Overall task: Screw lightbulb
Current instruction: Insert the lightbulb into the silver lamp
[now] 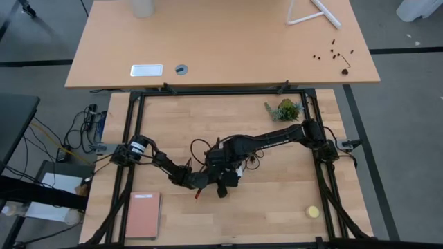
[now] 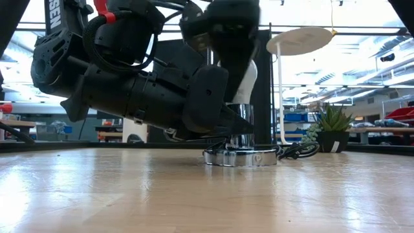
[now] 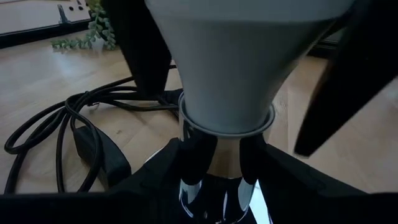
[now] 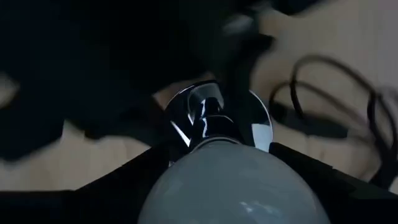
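Lightbulb (image 3: 230,68) position: upright in the chrome socket (image 3: 214,180) of a round, polished silvery base (image 2: 240,157), near the centre of the pale wood-grain table (image 1: 277,200). Its matte white glass tapers to a narrow neck that meets the socket rim.

Right gripper (image 4: 236,180): descends from above; its dark fingers close against opposite sides of the bulb's globe. Left gripper (image 3: 214,186): lies low beside the base; its fingers clamp the chrome socket stem. A thin black cord (image 3: 68,134) loops on the wood just beside the base.
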